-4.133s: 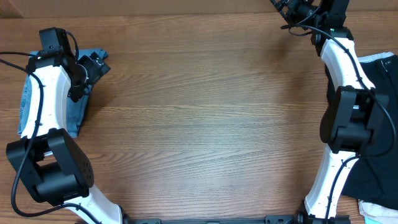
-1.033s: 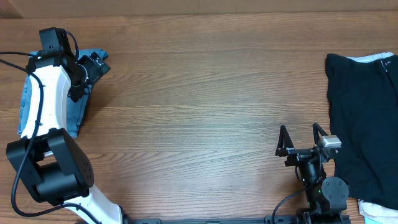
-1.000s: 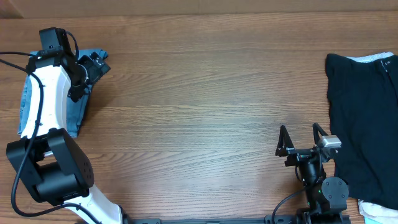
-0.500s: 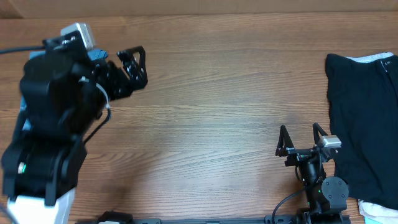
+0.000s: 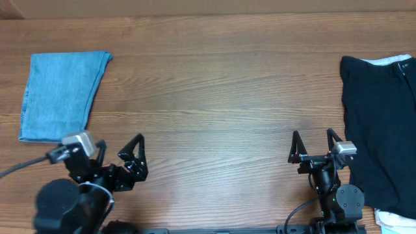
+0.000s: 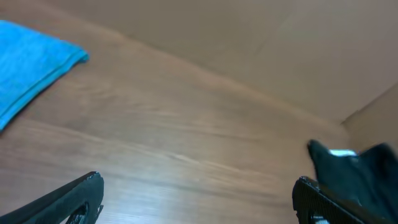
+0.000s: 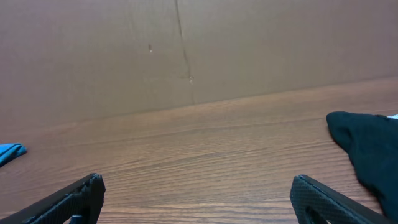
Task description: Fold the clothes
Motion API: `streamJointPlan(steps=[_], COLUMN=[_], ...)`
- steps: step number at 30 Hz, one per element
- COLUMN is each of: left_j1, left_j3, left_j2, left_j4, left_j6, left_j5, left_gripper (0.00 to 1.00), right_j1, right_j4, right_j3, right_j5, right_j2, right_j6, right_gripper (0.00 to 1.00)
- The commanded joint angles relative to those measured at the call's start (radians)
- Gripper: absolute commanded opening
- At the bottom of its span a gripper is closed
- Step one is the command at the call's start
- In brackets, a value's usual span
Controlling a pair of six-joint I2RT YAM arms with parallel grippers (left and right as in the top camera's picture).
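Wood table [image 5: 214,97]: 1 jeans [image 5: 62,94], 1 blk garment [image 5: 383,123], 2 end effectors [image 5: 121,144] [image 5: 312,135]

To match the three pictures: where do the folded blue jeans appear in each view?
Overhead: jeans, folded, upper left.
Left wrist: jeans in the upper left corner.
Right wrist: only a blue tip of the jeans at the left edge.
Shared landmark: the black garment, on the right in all three.
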Motion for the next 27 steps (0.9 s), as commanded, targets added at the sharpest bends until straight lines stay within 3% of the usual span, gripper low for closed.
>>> streamJointPlan(steps=[1,4,5,8,14,21,24,27], left_j1=[-0.005,0.017,0.036,0.063,0.087,0.087,0.087,0.087], left_j3=[-0.259,-0.527,-0.644,-0.780,-0.880,-0.923,-0.950,-0.956], left_j2=[-0.114,-0.213,-0.259,-0.317,-0.425,-0.463,-0.464,-0.463], left_j4=[0.172,0.489,0.668,0.884,0.938,0.931,0.917,0.837], left_j6=[-0.002,-0.002,-0.003,0.023,0.204,0.528,0.601,0.599], left_j5=[-0.066,-0.072,-0.072,-0.074,-0.068,-0.006,0.002,-0.014], left_gripper=[1.00,1.00,1.00,1.00,1.00,1.00,1.00,1.00], right_j1=[-0.003,-0.003,-0.003,-0.003,-0.003,-0.003,-0.003,-0.003], right_j4=[0.008,0.008,0.008,0.008,0.008,0.008,0.008,0.008], right_j3=[-0.010,-0.010,-0.010,-0.010,-0.010,-0.010,-0.010,-0.010], right_j5=[0.006,0.006,0.006,0.006,0.006,0.006,0.006,0.006], right_j2=[-0.008,-0.008,-0.008,-0.008,-0.008,-0.008,-0.008,-0.008], right_j6=[-0.007,-0.007,-0.007,-0.007,-0.007,-0.007,-0.007,-0.007], right_gripper=[1.00,1.00,1.00,1.00,1.00,1.00,1.00,1.00])
